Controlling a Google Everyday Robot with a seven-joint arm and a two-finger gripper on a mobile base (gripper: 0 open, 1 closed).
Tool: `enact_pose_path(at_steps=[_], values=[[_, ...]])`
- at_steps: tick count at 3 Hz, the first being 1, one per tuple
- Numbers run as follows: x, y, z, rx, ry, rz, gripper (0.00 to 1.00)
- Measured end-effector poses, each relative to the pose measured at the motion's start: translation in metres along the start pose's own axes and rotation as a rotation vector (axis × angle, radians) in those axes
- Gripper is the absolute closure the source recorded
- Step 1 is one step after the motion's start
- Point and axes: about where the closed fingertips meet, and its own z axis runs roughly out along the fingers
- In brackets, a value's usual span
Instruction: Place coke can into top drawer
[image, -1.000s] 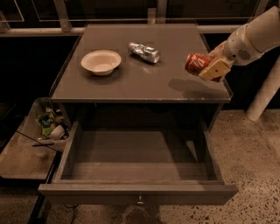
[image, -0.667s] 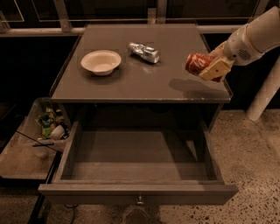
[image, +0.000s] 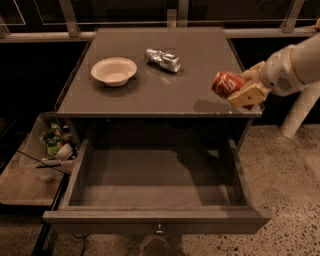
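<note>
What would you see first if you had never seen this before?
The red coke can stands out first, pinched in the gripper just above the cabinet top's front right corner. Next comes the big drawer, pulled wide open at the front. Farther back on the top sit a white bowl on the left and a crushed silver can in the middle.

The claw, gripping the coke can, has dipped slightly toward the cabinet top's front-right edge.
</note>
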Motion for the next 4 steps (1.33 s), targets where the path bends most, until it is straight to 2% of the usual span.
enact_pose_path(at_steps=[1,2,3,4], values=[[0.015,0.031,-0.005,0.053,-0.068,0.073,1.0],[0.053,0.079,0.015,0.056,-0.091,0.134,1.0],[0.053,0.08,0.016,0.053,-0.088,0.132,1.0],[0.061,0.094,0.045,0.008,-0.05,0.133,1.0]])
